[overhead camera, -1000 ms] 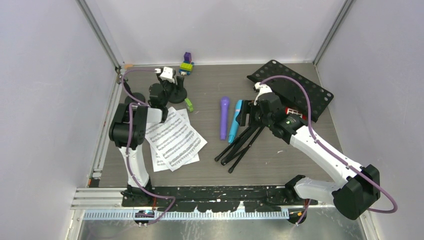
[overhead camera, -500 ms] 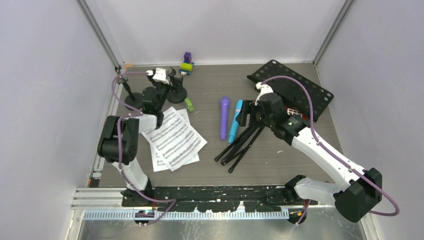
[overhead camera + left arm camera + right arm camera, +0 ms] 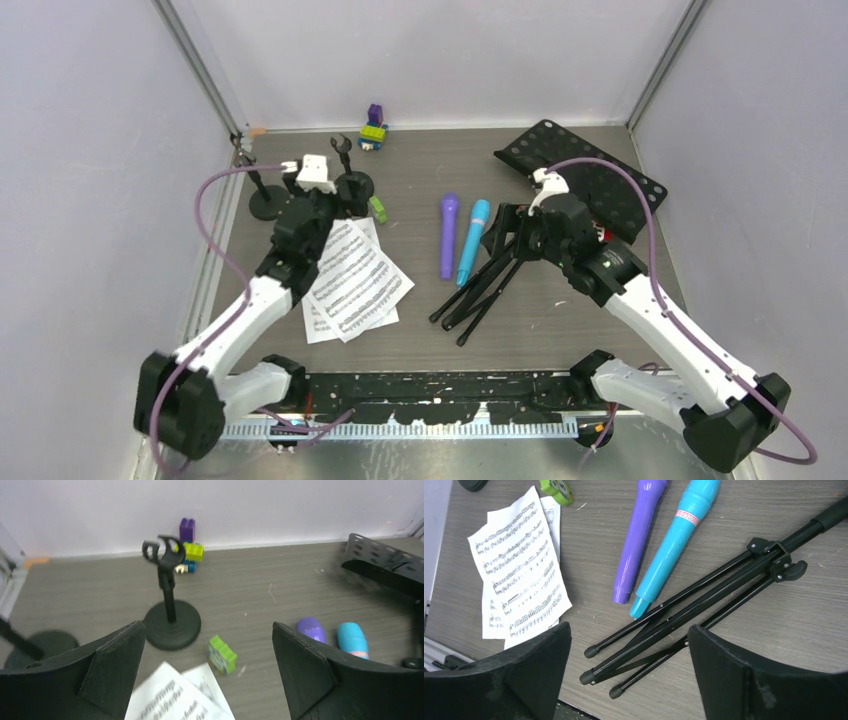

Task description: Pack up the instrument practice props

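Observation:
The black perforated music rack (image 3: 590,172) lies at the back right, its folded tripod legs (image 3: 478,290) (image 3: 694,607) stretching toward the front. The purple microphone (image 3: 448,235) (image 3: 639,535) and the cyan microphone (image 3: 470,240) (image 3: 676,540) lie side by side left of the legs. White sheet-music pages (image 3: 350,280) (image 3: 519,570) lie front left. Two black mic holders (image 3: 354,185) (image 3: 265,200) stand at the back left; the nearer one (image 3: 170,615) is just ahead of my left gripper (image 3: 335,205) (image 3: 210,675), which is open and empty over the pages' far edge. My right gripper (image 3: 512,235) (image 3: 629,670) is open and empty above the tripod legs.
A green toy brick (image 3: 378,209) (image 3: 222,655) lies between the pages and the nearer mic holder. A stack of coloured bricks (image 3: 373,130) (image 3: 190,550) stands at the back wall. A small red block (image 3: 600,235) shows beside my right wrist. Walls close in on the left, back and right.
My left arm has risen and its gripper has drawn back from the mic holders toward the pages. My right gripper has shifted a little right, uncovering the cyan microphone.

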{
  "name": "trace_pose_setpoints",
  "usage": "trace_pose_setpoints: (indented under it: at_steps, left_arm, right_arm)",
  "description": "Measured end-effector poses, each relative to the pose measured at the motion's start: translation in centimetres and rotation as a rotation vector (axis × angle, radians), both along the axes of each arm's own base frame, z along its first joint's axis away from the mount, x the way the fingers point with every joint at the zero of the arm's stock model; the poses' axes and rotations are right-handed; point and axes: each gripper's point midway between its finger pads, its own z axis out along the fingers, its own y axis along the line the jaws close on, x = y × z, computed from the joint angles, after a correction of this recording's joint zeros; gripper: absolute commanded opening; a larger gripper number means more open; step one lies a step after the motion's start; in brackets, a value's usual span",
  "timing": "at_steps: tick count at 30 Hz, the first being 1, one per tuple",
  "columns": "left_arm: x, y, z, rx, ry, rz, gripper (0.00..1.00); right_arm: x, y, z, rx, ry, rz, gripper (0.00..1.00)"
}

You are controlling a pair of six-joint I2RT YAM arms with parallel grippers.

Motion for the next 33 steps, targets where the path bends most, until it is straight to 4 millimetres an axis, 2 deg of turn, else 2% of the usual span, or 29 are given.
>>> trace_pose_setpoints:
  at_steps: [4, 5, 6, 9, 14, 18, 21, 24, 29, 33]
  left_arm:
    - [-3.9, 1.4, -0.2, -0.092, 0.091, 0.020, 1.00]
    - [-5.6, 1.8, -0.6, -0.126, 0.132, 0.021, 1.00]
    - [-6.0, 1.9, -0.7, -0.134, 0.142, 0.021, 1.00]
    - [-9.3, 2.1, -1.6, -0.187, 0.214, -0.011, 1.00]
    - [-14.2, 1.6, -1.4, -0.279, 0.275, -0.110, 1.00]
    - [-17.6, 2.1, -1.1, -0.324, 0.305, -0.139, 1.00]
    - [-19.1, 3.1, -0.9, -0.319, 0.319, -0.116, 1.00]
    - [-20.3, 4.6, -0.6, -0.315, 0.310, -0.065, 1.00]
    - [-21.2, 5.3, -0.8, -0.313, 0.306, -0.042, 1.00]
    - [-21.3, 5.4, -1.3, -0.305, 0.326, -0.038, 1.00]
  right_arm:
    - [-0.9, -0.7, 1.2, 0.018, -0.024, -0.008, 1.00]
    - [-1.0, -0.8, 1.3, 0.020, -0.027, -0.009, 1.00]
    - [-1.3, -0.9, 1.5, 0.022, -0.031, -0.011, 1.00]
    - [-1.9, -1.8, 1.7, 0.014, -0.035, -0.029, 1.00]
    - [-3.2, -4.2, 2.8, -0.010, -0.080, -0.092, 1.00]
    - [-4.6, -6.9, 5.5, 0.021, -0.202, -0.165, 1.00]
    - [-5.8, -8.9, 6.6, 0.046, -0.285, -0.221, 1.00]
    - [-6.6, -10.9, 6.8, 0.058, -0.349, -0.293, 1.00]
    - [-7.2, -12.8, 5.8, 0.053, -0.382, -0.368, 1.00]
    - [-7.6, -13.9, 5.9, 0.070, -0.413, -0.415, 1.00]
